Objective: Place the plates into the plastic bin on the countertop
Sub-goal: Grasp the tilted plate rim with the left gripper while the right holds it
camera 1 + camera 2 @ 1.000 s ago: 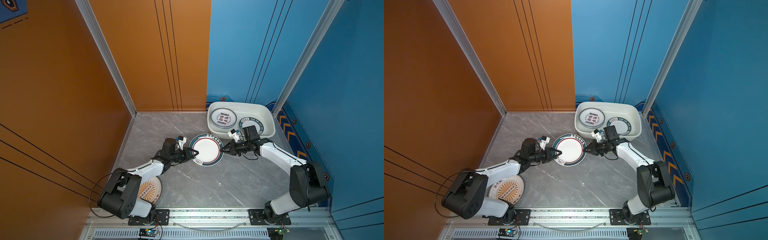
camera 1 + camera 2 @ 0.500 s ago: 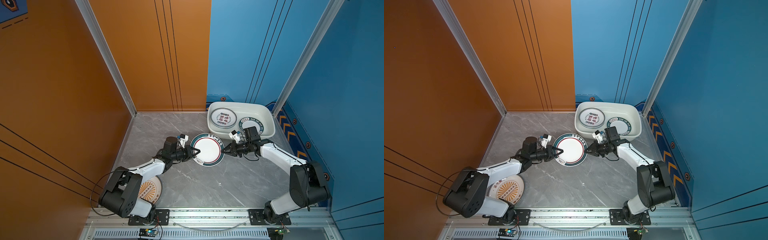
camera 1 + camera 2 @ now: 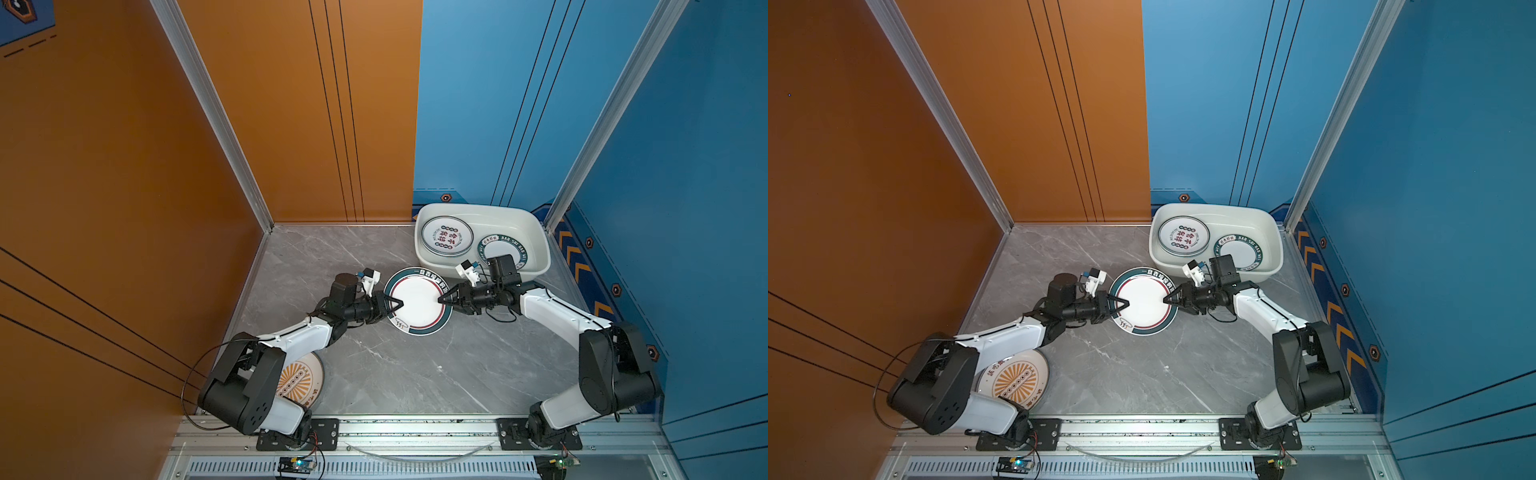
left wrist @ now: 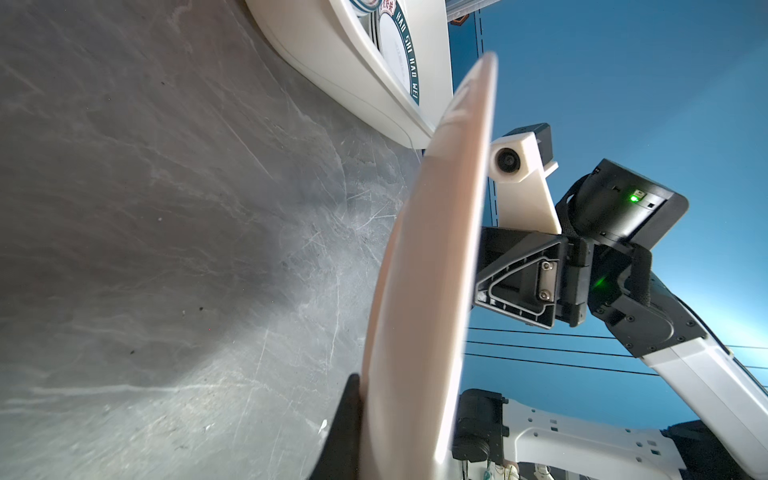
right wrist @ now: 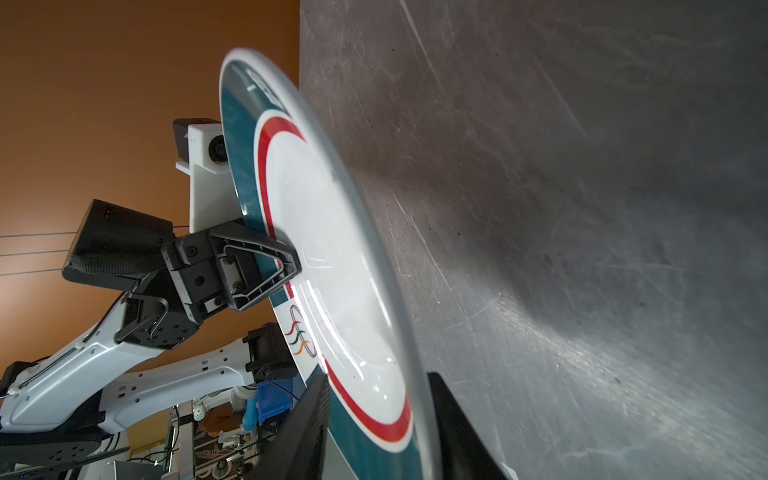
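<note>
Both top views hang high overhead, looking steeply down on the whole table (image 3: 395, 374) and the bin (image 3: 498, 220) at its far corner. Each wrist camera sits close and low over the table. The two face each other across the plate (image 4: 428, 249), which both show nearly edge-on.

A staged robot test cell is indicated: the marble-patterned countertop (image 3: 395, 374) is enclosed by orange panels (image 3: 124, 166) and blue panels (image 3: 685, 166), aluminium profiles (image 3: 216, 124), and a bolted metal rail (image 3: 415, 428).
</note>
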